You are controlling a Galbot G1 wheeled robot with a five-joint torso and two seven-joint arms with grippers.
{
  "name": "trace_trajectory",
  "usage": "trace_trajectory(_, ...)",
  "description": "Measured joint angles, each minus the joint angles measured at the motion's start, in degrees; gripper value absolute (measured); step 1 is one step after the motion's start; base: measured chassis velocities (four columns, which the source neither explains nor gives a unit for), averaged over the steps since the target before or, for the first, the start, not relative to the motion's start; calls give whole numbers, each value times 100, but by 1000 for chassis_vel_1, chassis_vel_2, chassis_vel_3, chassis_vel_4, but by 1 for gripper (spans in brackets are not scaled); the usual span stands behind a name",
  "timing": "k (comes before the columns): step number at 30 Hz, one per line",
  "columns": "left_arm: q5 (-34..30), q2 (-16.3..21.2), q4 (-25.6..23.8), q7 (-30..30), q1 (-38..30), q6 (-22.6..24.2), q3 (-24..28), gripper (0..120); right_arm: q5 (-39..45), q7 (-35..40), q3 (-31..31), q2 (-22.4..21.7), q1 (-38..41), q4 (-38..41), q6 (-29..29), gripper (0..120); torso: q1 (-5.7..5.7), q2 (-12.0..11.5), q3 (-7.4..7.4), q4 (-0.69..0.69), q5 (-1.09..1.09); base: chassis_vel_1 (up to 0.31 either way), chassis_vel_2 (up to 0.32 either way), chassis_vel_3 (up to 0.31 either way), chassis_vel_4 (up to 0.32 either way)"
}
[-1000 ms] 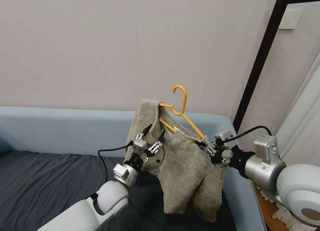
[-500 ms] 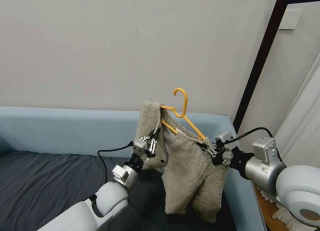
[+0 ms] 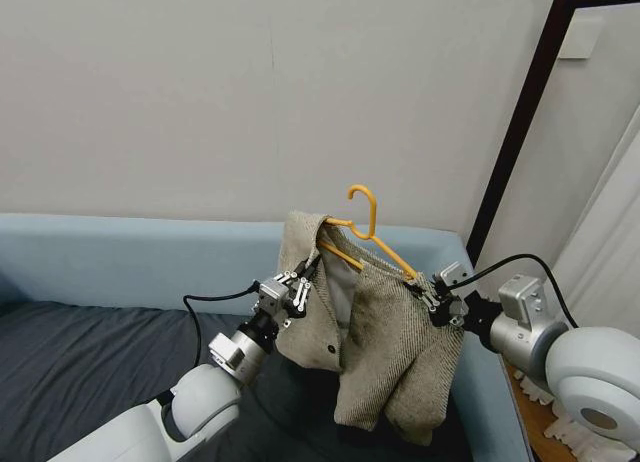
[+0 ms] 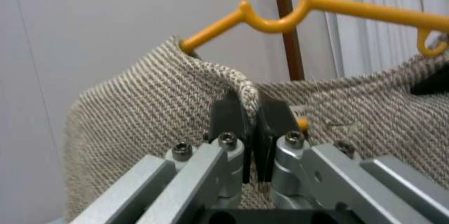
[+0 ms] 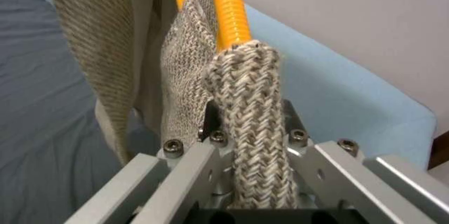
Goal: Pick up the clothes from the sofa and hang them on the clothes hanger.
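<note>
as the cardigan (image 3: 385,352) drapes the hanger (image 3: 362,210), left fingers (image 4: 226,113) pinch its edge — right fingers (image 3: 432,298) too

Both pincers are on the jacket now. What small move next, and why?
Probably draw the left pincer slightly outward and down, to seat the jacket over the left end of the hanger. It is shut on the front edge below that end, where fabric bunches; the right pincer clamps the other shoulder.
</note>
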Motion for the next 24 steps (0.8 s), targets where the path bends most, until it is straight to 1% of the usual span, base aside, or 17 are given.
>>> trace_trajectory(3, 93, -70, 73, -57, 7, 24, 97, 1, 119, 56, 30, 17, -3, 56, -21, 5, 0, 0, 0, 0, 0, 0, 0, 0, 0)
trace_trajectory(5, 256, -157, 155, -274, -8, 82, 206, 9, 261, 129, 60, 22, -7, 106, -38, 5, 0, 0, 0, 0, 0, 0, 0, 0, 0)
trace_trajectory(6, 256, -157, 155, -274, -8, 82, 206, 9, 261, 129, 60, 22, -7, 106, -38, 5, 0, 0, 0, 0, 0, 0, 0, 0, 0)
trace_trajectory(7, 297, -185, 169, -343, -11, 118, 229, 12, 312, 158, 72, 23, -7, 115, -41, 5, 0, 0, 0, 0, 0, 0, 0, 0, 0)
trace_trajectory(8, 345, -216, 177, -445, -9, 188, 246, 18, 446, 251, 99, 22, -4, 130, -53, 5, 0, 0, 0, 0, 0, 0, 0, 0, 0)
trace_trajectory(9, 354, -218, 176, -462, -1, 195, 243, 20, 486, 279, 106, 22, -3, 133, -56, 5, 0, 0, 0, -1, 1, 0, 0, 0, 0)
trace_trajectory(10, 369, -218, 172, -483, 21, 208, 229, 26, 572, 328, 122, 22, 0, 139, -65, 5, 0, 0, 0, -1, 0, 0, 0, 0, 0)
trace_trajectory(11, 369, -218, 172, -483, 21, 208, 229, 26, 572, 328, 122, 22, 0, 139, -65, 5, 0, 0, 0, -1, 0, 0, 0, 0, 0)
trace_trajectory(13, 395, -189, 118, -516, 147, 216, 105, 35, 834, 438, 178, 39, 0, 162, -112, 5, 0, 0, 0, -1, 0, 0, 0, 0, 0)
trace_trajectory(15, 417, -167, -23, -515, 484, 184, -231, 46, 1039, 507, 238, 65, -27, 178, -150, 5, 0, 0, 0, -1, 0, 0, 0, 0, 0)
trace_trajectory(16, 417, -167, -23, -515, 484, 184, -231, 46, 1039, 507, 238, 65, -27, 178, -150, 5, 0, 0, 0, -1, 0, 0, 0, 0, 0)
trace_trajectory(17, 427, -169, -71, -513, 621, 179, -364, 49, 1090, 535, 256, 73, -32, 182, -158, 5, 0, 0, 0, -1, 0, 0, 0, 0, 0)
trace_trajectory(20, 623, -255, -257, -499, 1582, 91, -1186, 64, 1541, 964, 337, 129, 17, 256, -302, 5, 0, 0, 0, 3, -1, 0, 0, 0, 0)
trace_trajectory(21, 623, -255, -257, -499, 1582, 91, -1186, 64, 1541, 964, 337, 129, 17, 256, -302, 5, 0, 0, 0, 3, -1, 0, 0, 0, 0)
trace_trajectory(22, 721, -300, -326, -493, 2118, -17, -1523, 69, 1816, 1204, 412, 168, 49, 284, -412, 5, 0, 0, -1, -1, 0, 0, 0, 0, 0)
trace_trajectory(23, 748, -361, -392, -515, 2621, -55, -1762, 74, 1908, 1302, 470, 192, 36, 284, -439, 5, 0, 0, 0, 0, -1, 0, 0, 0, 0)
trace_trajectory(24, 755, -388, -419, -528, 2767, -59, -1847, 77, 1928, 1334, 492, 204, 28, 277, -445, 5, 0, 0, 0, 2, -2, 0, 0, 0, 0)
